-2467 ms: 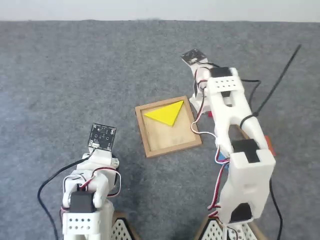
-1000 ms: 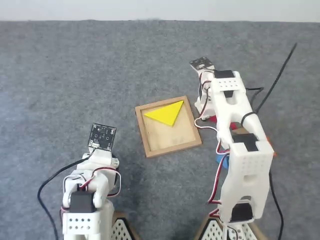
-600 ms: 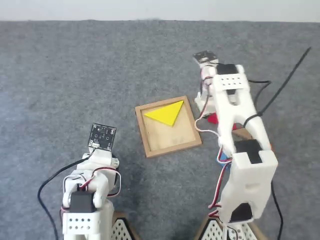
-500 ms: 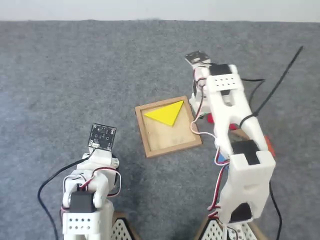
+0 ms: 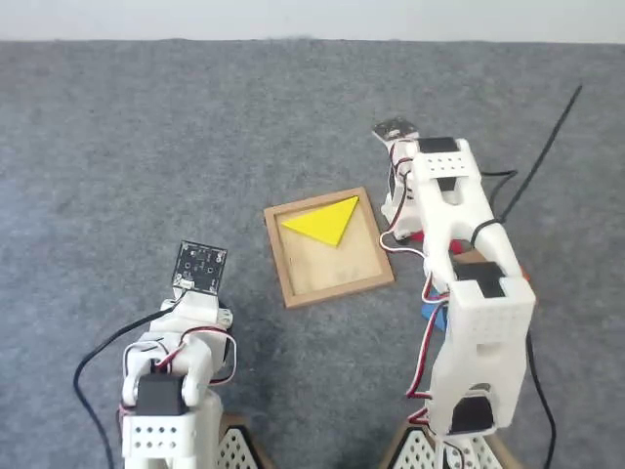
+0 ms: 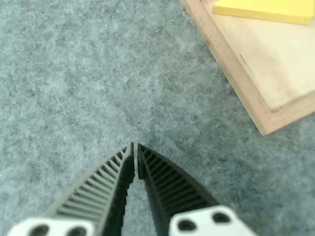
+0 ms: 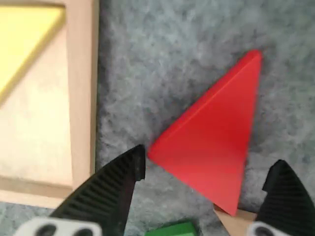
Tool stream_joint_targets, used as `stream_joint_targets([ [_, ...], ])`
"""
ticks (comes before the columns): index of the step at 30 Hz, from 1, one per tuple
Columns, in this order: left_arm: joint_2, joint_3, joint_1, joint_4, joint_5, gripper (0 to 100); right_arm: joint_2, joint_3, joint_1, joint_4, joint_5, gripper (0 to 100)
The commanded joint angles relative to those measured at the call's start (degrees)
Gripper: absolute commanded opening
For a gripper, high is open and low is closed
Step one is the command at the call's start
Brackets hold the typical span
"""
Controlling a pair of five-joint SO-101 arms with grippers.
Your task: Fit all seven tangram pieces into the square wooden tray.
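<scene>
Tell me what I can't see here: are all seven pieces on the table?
- High view: the right arm covers the loose pieces beside the tray; a red sliver and a blue sliver peek out, so no count is possible.
- Right wrist view: the green piece and a tan piece are cut off by the picture's edge.
- Left wrist view: the edge cuts off the yellow triangle.

I have the left arm (image 5: 174, 376) folded back at the near edge of the desk (image 5: 117, 147). The left claw (image 6: 134, 147) points down at the surface, jaws pressed together tip to tip. My right arm (image 5: 459, 254) is stretched forward toward the desk's middle with its wrist bent down. The right claw (image 7: 209, 169) is low over the surface, jaws spread wide.
</scene>
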Motion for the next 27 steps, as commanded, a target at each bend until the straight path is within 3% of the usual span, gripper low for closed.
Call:
stream_joint_targets([
  [1, -1.14, -0.66, -0.18, 0.26, 0.53, 1, -0.57, -2.11, 1.36, -0.92, 0.7, 37.9],
  [8, -1.14, -0.66, -0.18, 0.26, 0.53, 1, 0.84, -2.29, 1.45, -1.71, 0.7, 37.2],
  [12, -1.14, -0.66, -0.18, 0.26, 0.53, 1, 0.66, -2.29, 1.19, -2.15, 0.53, 27.2],
  [27, -1.14, -0.66, -0.18, 0.26, 0.53, 1, -2.51, -4.13, -1.27, -2.24, -15.91, 27.5],
])
